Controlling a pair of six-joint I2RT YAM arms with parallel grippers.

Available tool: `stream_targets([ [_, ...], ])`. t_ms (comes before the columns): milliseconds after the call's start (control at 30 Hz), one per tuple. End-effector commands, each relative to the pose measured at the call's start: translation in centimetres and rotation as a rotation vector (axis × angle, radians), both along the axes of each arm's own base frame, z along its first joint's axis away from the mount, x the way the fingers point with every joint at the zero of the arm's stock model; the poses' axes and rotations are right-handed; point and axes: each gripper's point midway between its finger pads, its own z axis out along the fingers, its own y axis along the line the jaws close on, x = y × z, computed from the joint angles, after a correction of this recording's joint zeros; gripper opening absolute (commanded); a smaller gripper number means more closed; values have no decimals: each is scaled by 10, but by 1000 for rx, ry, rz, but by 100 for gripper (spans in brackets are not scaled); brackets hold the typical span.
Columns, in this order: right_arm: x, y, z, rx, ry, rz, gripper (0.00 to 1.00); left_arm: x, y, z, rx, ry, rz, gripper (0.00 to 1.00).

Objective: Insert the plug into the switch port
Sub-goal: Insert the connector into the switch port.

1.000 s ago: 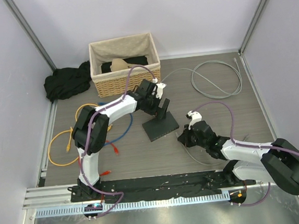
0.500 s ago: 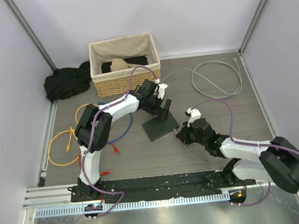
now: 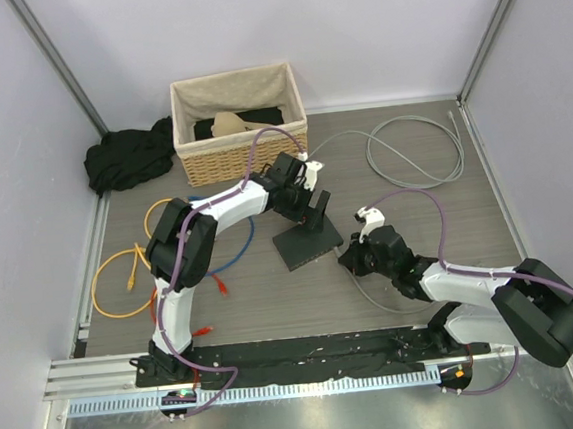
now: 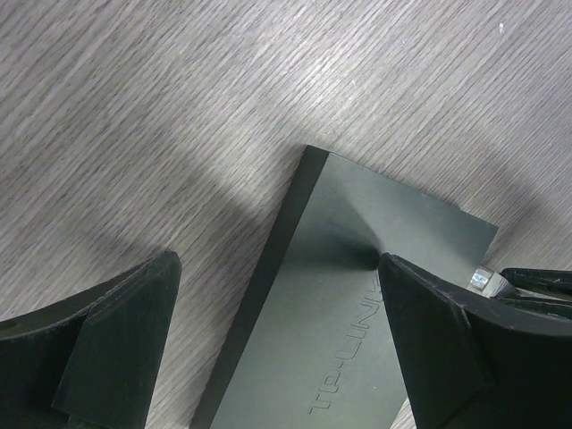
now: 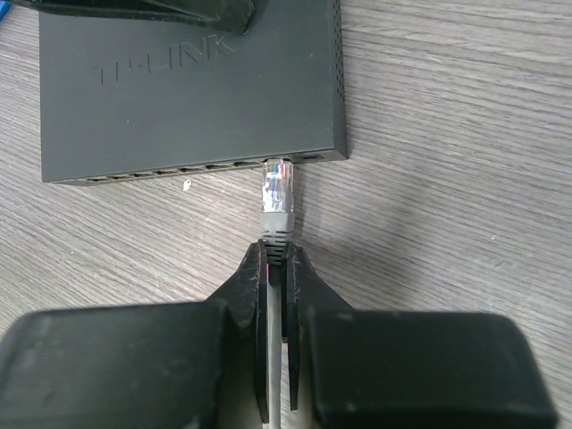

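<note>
The switch (image 3: 307,241) is a flat dark-grey box lying on the wooden table. It also shows in the left wrist view (image 4: 357,295) and the right wrist view (image 5: 188,89), with its port row facing my right gripper. My left gripper (image 3: 312,204) (image 4: 277,357) is open over the switch's far end, with one finger (image 4: 465,349) resting on its top and the other over the table. My right gripper (image 3: 357,258) (image 5: 275,259) is shut on the grey cable just behind the clear plug (image 5: 275,189). The plug tip sits at a port near the row's right end.
A wicker basket (image 3: 240,123) stands at the back, with black cloth (image 3: 126,156) to its left. A grey cable coil (image 3: 416,148) lies back right. Yellow (image 3: 122,279) and blue cables with red plugs (image 3: 217,281) lie at the left.
My right gripper has moved a little forward, bringing the plug up to the switch's port edge. My left gripper has shifted slightly over the switch.
</note>
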Motion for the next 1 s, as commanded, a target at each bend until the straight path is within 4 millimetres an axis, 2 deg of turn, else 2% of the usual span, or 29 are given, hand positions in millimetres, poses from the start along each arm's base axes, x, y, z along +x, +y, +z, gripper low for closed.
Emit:
stream_targets([
  [0, 19, 9, 27, 42, -89, 2, 1, 2, -10, 8, -25, -1, -21, 98],
  [367, 22, 19, 35, 57, -96, 45, 1, -6, -15, 4, -31, 34, -44, 97],
  [633, 27, 17, 28, 41, -99, 40, 1, -19, -16, -2, -33, 84, -73, 96],
  [833, 33, 21, 34, 51, -131, 57, 1, -33, -14, -12, -9, 144, -92, 94],
  [967, 40, 26, 46, 70, -158, 63, 1, -45, -14, -14, -12, 180, -95, 89],
])
